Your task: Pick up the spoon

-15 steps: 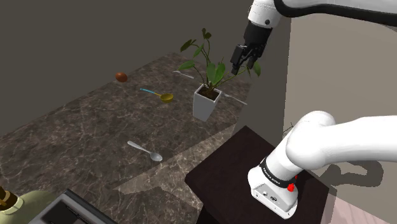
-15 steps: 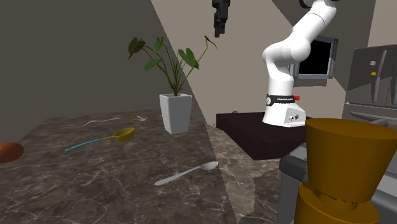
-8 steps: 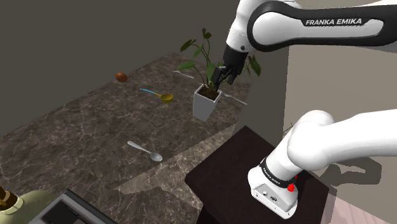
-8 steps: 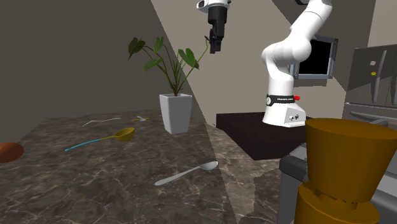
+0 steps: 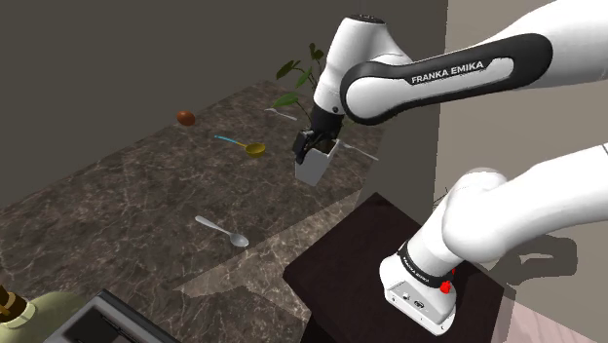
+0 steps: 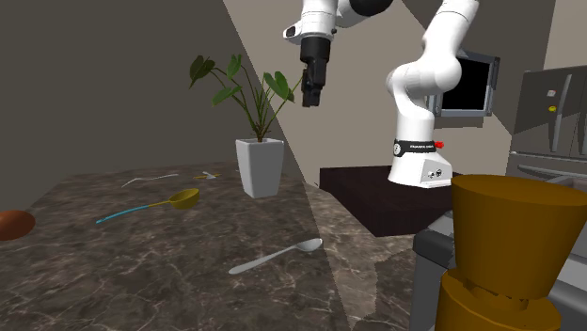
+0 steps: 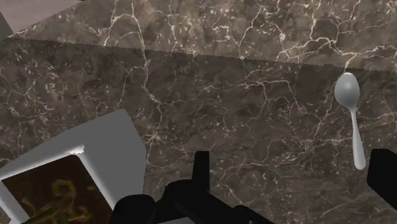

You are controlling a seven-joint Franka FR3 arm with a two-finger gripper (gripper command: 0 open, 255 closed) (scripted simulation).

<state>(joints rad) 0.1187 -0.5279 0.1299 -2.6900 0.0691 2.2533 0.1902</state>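
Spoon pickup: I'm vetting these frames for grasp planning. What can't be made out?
- Wrist view: white pot cut off by the edge and the hand.
- Shoulder view: the arm hides most of the plant.
- Second exterior view: pale slivers beyond the yellow scoop, too small to identify.

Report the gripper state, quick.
Gripper: open, holding nothing; the spoon lies apart from it on the counter.

We've got a glossy white arm (image 5: 516,209), rounded links, dark joints; white FRANKA EMIKA lettering (image 5: 448,72) on one black band (image 5: 380,95); a red button (image 5: 446,286) just above the stand (image 5: 341,268); gripper (image 5: 305,149) all black.
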